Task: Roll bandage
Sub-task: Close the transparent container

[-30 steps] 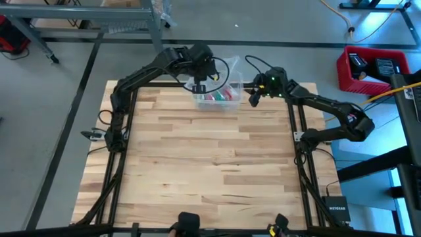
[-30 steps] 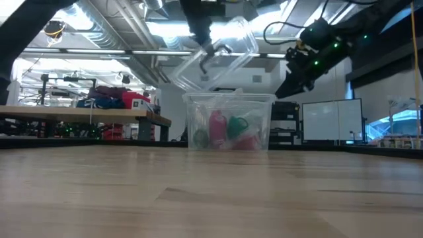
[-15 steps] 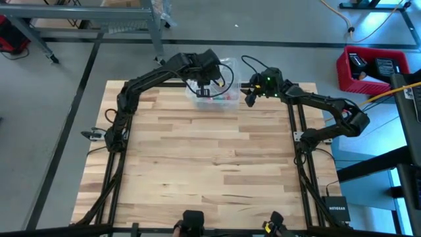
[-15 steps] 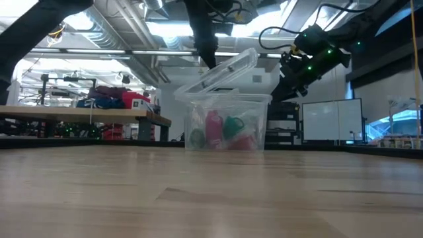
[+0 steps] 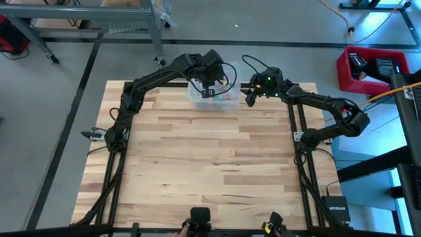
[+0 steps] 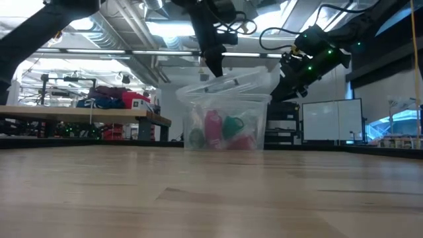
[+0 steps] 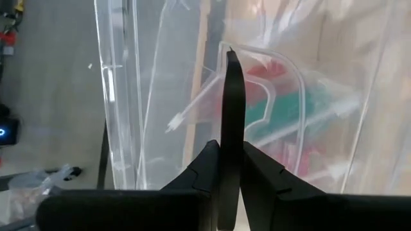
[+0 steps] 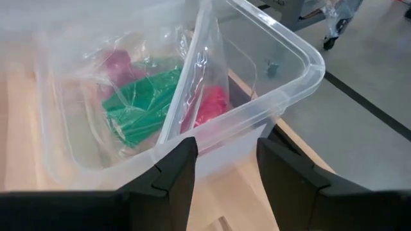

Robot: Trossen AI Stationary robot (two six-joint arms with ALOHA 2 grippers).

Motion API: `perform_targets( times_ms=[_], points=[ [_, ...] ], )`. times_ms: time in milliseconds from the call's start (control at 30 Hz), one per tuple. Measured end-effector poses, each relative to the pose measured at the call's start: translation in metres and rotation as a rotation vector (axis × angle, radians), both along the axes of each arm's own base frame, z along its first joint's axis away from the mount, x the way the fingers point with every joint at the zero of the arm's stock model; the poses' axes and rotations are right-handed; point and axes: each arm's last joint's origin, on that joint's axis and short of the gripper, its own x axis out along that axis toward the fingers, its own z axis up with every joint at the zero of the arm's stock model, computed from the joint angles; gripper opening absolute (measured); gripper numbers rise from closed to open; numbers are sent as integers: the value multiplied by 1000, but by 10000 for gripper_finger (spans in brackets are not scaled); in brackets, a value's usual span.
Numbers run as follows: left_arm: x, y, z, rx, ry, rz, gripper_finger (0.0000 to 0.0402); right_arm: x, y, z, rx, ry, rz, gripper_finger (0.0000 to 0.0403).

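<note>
On the left, our left gripper (image 5: 208,90) hangs over the clear plastic tub (image 5: 212,100) at the far edge of the wooden surface (image 5: 197,164). Its fingers (image 7: 231,96) are pressed together, and the tub's clear lid (image 6: 228,84) lies tilted on the rim right under their tips; we cannot tell whether they pinch the lid or only touch it. Below those fingers, inside the tub, sits the teal-green bandage (image 8: 138,106), wrapped in clear film, with pink-red items (image 8: 209,106) beside it. To the right, our right gripper (image 5: 252,97) hovers just beside the tub's right wall, fingers (image 8: 170,176) apart and holding nothing, the tub's corner lying just ahead of them.
</note>
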Motion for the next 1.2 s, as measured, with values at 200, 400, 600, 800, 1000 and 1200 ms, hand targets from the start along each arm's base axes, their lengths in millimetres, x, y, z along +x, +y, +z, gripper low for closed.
perform_targets(
  times_ms=[200, 400, 600, 800, 1000, 1200],
  points=[
    [4, 2, -6, -32, -10, -14, 38, 0, 0, 0, 10, -6, 12, 169],
    [8, 4, -15, -45, 3, -16, 38, 0, 0, 0, 8, -5, 12, 169],
    [10, 1, -16, -51, 2, -25, 39, 0, 0, 0, 8, -4, 13, 169],
    [12, 1, -18, -59, 1, -29, 51, -1, 0, -1, 9, 20, -13, 169],
    [12, 1, -18, -63, -5, -24, 63, -6, 0, 9, -15, 178, -77, 169],
    [13, 1, -19, -76, -10, -25, 88, -8, 2, 32, -65, 141, -82, 169]
  ],
)
